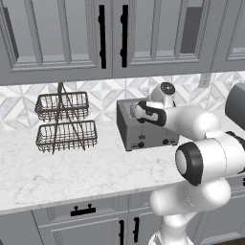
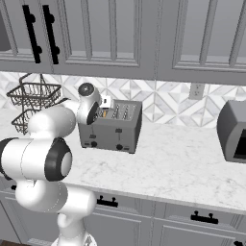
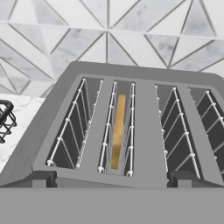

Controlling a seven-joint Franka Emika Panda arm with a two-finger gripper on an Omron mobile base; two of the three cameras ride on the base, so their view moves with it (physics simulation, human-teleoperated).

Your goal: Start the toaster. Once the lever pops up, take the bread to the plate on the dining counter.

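Grey upper cabinets [image 1: 72, 38] with black handles [image 1: 102, 36] hang above the pincer. Behind it runs a wall of grey-and-white triangle tiles [image 3: 109, 39]. Below lies a white marble counter [image 1: 72, 167], with grey drawers [image 2: 192, 226] underneath.

We are seeing the toaster [image 1: 143, 129] top partly hidden behind the arm, the bread [image 3: 118, 131] showing as a thin edge sunk in its slot, the dark grey appliance [image 2: 234, 130] being cut off at the right edge, the wire basket rack [image 2: 33, 103] partly covered by the arm
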